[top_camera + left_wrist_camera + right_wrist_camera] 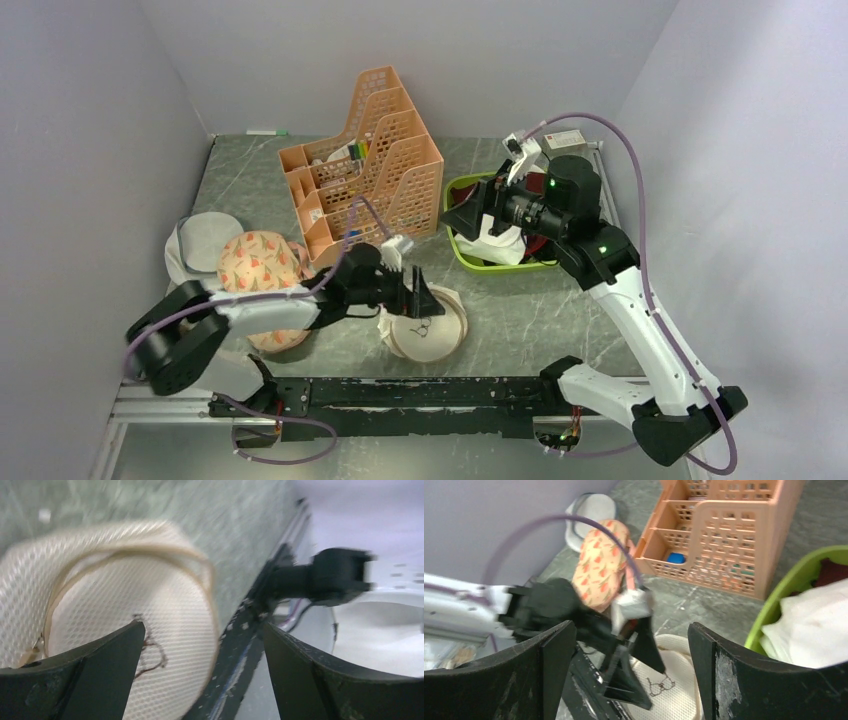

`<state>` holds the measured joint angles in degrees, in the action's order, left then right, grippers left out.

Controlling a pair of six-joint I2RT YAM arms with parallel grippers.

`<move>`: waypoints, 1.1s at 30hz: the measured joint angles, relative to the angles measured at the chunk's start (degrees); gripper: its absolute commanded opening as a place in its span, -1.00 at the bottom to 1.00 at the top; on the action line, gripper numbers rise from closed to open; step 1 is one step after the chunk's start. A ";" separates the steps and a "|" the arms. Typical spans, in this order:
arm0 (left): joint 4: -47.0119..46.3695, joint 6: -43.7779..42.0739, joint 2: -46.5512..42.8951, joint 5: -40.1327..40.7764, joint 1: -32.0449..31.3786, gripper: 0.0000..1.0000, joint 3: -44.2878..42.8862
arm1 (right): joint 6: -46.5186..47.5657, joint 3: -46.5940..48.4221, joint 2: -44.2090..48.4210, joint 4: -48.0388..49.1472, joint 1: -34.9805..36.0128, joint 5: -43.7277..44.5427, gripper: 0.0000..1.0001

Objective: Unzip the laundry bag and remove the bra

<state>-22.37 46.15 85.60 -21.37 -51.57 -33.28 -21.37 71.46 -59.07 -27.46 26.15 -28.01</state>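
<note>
near the front edge of the grey marbled table (510, 310), between the two arm bases, the laundry bag (432, 330) lies with one beige round face turned up, its white mesh side wall showing along the left. a small black bra icon (150, 655) is printed on that face.

the left gripper (424, 298) reaches in from the left and sits at the bag's upper left edge. in the left wrist view its jaws are spread wide and have hold of nothing; one finger (100, 672) lies over the bag's face, the other beyond the dark rail at the table edge. the view is blurred, so whether a finger touches the mesh cannot be told. the bag's zip cannot be made out either.

the right gripper (462, 215) is raised at the near left side of the green basket (478, 265), well apart from the bag. its jaws are also wide apart and empty. the basket holds a white cloth (814, 630), with a sliver of dark red cloth (831, 572) behind it.

an orange slotted organiser (370, 170) stands at the back. a peach floral pouch (258, 263) and a round greyish flat bag (205, 240) lie at the left.
</note>
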 measured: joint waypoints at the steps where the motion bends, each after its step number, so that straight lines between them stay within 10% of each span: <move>1: 0.52 -0.04 -2.91 -0.52 0.57 0.99 0.00 | 0.17 0.13 -0.37 -0.44 0.85 1.70 0.71; 9: 10.01 -5.01 -23.32 -5.33 14.14 0.99 -5.49 | 3.87 3.80 -2.47 -4.37 1.36 16.72 0.82; 18: 35.93 -18.40 -31.82 2.73 49.13 0.98 -25.24 | 9.70 3.89 -0.22 -10.62 1.36 40.48 0.89; 33: 41.94 -35.08 -40.04 13.51 41.64 0.99 -44.74 | 20.68 0.87 22.16 -1.62 1.36 48.17 1.00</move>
<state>19.57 11.07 45.56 -7.86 -9.93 -78.02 -0.69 72.34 -36.91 -29.08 27.51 20.16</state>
